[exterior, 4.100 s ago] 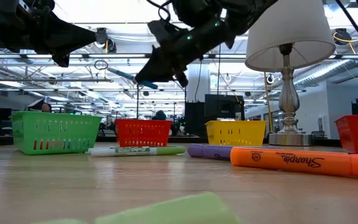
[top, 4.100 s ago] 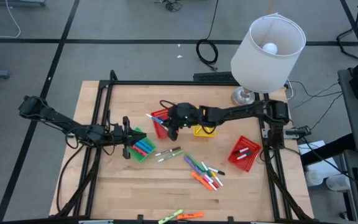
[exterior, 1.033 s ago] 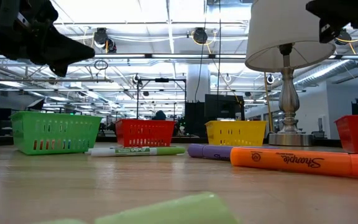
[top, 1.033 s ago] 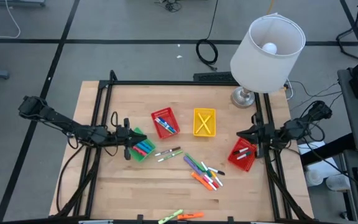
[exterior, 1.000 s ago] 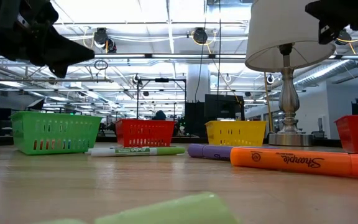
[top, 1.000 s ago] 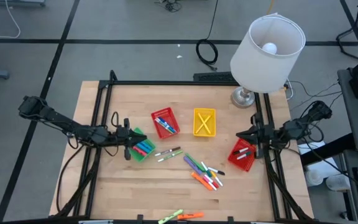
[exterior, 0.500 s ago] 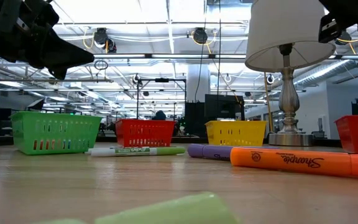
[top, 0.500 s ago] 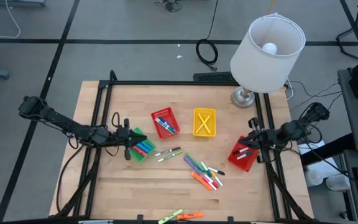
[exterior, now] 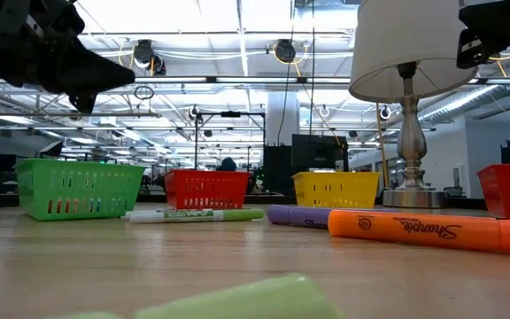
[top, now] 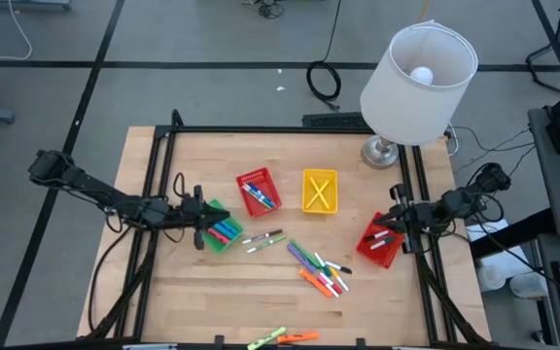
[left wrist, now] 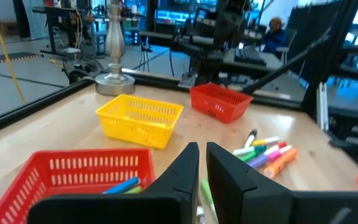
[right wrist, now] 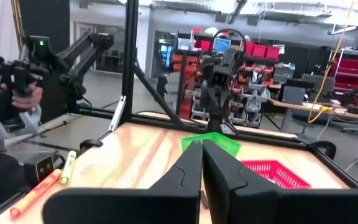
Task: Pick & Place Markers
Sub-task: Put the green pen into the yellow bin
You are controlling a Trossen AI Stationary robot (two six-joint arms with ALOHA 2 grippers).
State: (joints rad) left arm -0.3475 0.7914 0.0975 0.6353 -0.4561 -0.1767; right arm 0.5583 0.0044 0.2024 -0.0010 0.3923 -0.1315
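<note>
1. Lying at the near edge of the desk are a green and an orange highlighter, with bare wood around them.
2. Near the middle, a loose pile of markers lies between the baskets and the near edge; one orange marker reads "Sharpie" in the low view.
3. A green and white marker lies beside the green basket, which holds blue and pink markers.
4. The left gripper hangs over the green basket's left side, its fingers almost together and grasping nothing.
5. The right gripper hangs at the right edge over the right red basket, fingers pressed together and empty.
6. Farther back stand a second red basket with blue markers and a yellow basket.
7. A lamp stands at the far right corner; a workshop room lies beyond.
</note>
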